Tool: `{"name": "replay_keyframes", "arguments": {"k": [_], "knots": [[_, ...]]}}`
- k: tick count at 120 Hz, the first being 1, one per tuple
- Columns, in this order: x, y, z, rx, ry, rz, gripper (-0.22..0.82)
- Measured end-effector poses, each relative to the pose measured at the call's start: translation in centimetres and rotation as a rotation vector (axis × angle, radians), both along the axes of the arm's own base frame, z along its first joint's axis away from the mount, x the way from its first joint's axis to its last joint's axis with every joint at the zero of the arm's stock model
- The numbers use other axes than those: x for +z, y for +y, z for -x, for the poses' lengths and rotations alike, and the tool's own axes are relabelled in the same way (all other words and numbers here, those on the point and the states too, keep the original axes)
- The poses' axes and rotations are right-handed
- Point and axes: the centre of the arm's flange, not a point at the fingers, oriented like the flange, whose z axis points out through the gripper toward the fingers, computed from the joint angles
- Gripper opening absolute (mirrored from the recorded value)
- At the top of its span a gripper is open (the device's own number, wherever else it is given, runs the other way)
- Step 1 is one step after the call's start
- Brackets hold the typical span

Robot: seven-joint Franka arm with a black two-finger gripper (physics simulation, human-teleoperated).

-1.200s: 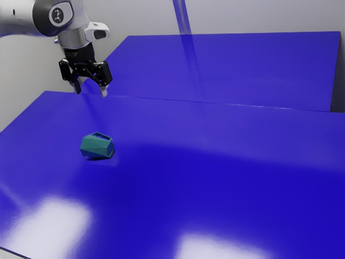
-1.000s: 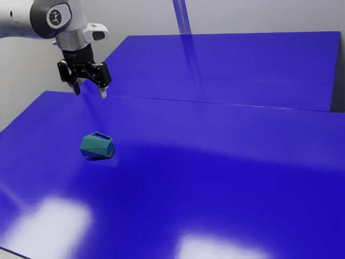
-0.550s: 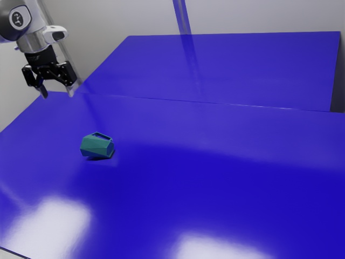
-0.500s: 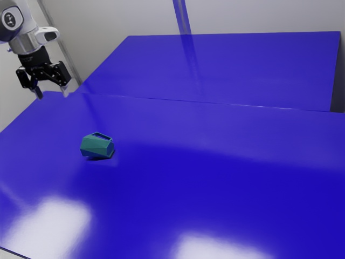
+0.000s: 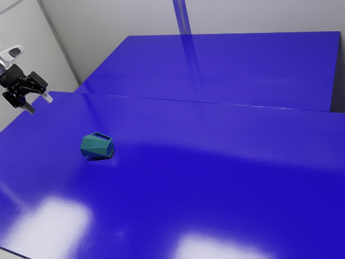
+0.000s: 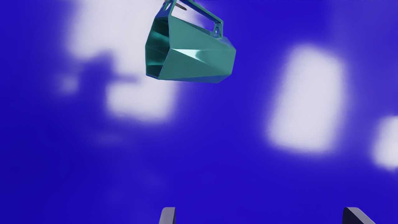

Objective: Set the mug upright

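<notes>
My gripper [image 5: 40,104] hangs at the exterior view's far left, above the table's edge, some way from the mug and higher than it. In the wrist view the gripper [image 6: 259,216] has its two fingers wide apart with nothing between them. A teal faceted mug [image 5: 97,146] lies on its side on the blue table [image 5: 215,178], its handle on the upper side. From the wrist view, the mug [image 6: 199,51] shows its hollow mouth at one end and stands well ahead of the fingertips, touching neither.
A second blue surface [image 5: 232,70] adjoins the table beyond a thin seam. Pale walls [image 5: 113,21] rise behind, and bright reflections lie across the glossy tabletop.
My arm has swung toward the exterior view's left, lowering slightly at the end, with the hand tilting. The mug has stayed where it was, on its side.
</notes>
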Motion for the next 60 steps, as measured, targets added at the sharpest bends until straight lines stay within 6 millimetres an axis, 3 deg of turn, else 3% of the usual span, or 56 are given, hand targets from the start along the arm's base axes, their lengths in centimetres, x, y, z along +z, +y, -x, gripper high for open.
{"name": "replay_keyframes", "arguments": {"k": [37, 60], "knots": [[-8.6, 3.3, -1.3, -0.109, -0.129, 0.244, 0.58], [-13.5, 3.8, -2.6, -0.182, -0.200, 0.341, 0.58]]}}
